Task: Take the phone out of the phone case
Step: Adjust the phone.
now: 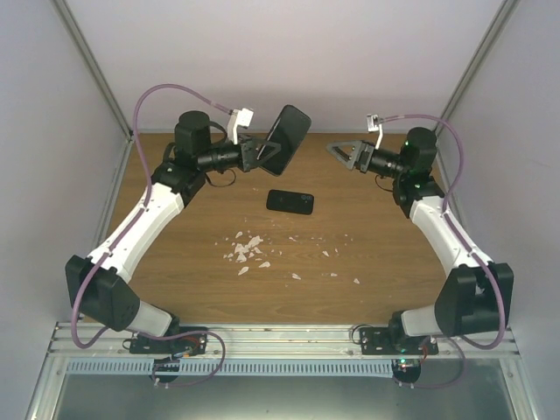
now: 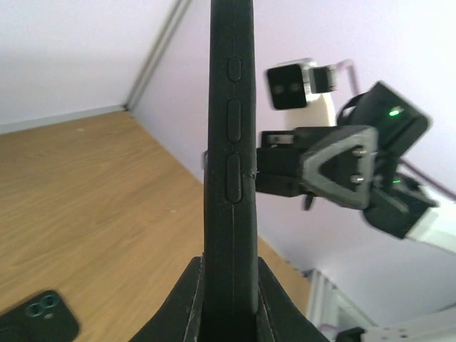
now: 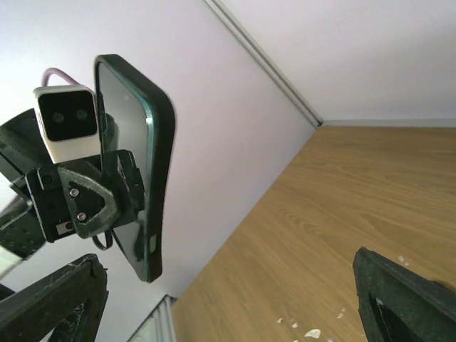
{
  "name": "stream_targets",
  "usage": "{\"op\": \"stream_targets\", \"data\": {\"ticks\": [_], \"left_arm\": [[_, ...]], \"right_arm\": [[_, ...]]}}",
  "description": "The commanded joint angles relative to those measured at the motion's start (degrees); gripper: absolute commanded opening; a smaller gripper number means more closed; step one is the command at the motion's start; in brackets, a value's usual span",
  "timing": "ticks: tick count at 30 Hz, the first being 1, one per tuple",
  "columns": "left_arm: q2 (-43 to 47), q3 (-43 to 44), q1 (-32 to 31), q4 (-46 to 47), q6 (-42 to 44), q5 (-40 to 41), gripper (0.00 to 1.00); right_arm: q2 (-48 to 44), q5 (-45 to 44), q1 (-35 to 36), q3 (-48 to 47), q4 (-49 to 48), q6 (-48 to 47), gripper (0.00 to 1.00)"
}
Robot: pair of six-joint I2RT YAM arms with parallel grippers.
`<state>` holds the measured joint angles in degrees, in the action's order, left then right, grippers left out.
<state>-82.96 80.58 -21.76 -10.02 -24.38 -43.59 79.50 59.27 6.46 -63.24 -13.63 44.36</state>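
Observation:
My left gripper [image 1: 267, 156] is raised above the back of the table and shut on the lower end of a black phone case [image 1: 287, 136] with the phone inside. In the left wrist view the case's side [image 2: 229, 107] with its buttons stands upright between the jaws of that gripper [image 2: 229, 278]. The right wrist view shows the phone's glass screen [image 3: 121, 121] framed by the case's rim [image 3: 158, 142]. My right gripper [image 1: 337, 150] hovers open a short way to the right of the case, pointing at it. Nothing sits between its fingers [image 3: 406, 299].
A second dark, phone-like slab [image 1: 290, 201] with camera lenses [image 2: 35, 320] lies flat on the wooden table below the grippers. White crumbs [image 1: 249, 249] are scattered nearer the front. Pale walls close in the back and both sides.

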Motion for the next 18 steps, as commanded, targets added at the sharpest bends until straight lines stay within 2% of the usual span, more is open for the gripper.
{"op": "stream_targets", "data": {"ticks": [1,5,13,18], "left_arm": [[2.52,-2.29,0.42,16.52,-9.90,-9.13,0.00],[2.33,-3.07,0.48,18.18,-11.45,-9.46,0.00],[2.38,-6.39,0.45,23.96,-16.54,-11.35,0.00],[2.23,-7.75,0.38,26.27,-18.84,-11.85,0.00]], "right_arm": [[1.55,2.20,1.69,1.50,-10.31,9.83,0.92],[2.60,3.92,2.99,1.72,-17.84,15.58,0.86],[4.26,5.28,6.04,1.59,-27.00,22.56,0.77],[5.20,4.80,7.23,1.31,-29.09,24.09,0.66]]}}
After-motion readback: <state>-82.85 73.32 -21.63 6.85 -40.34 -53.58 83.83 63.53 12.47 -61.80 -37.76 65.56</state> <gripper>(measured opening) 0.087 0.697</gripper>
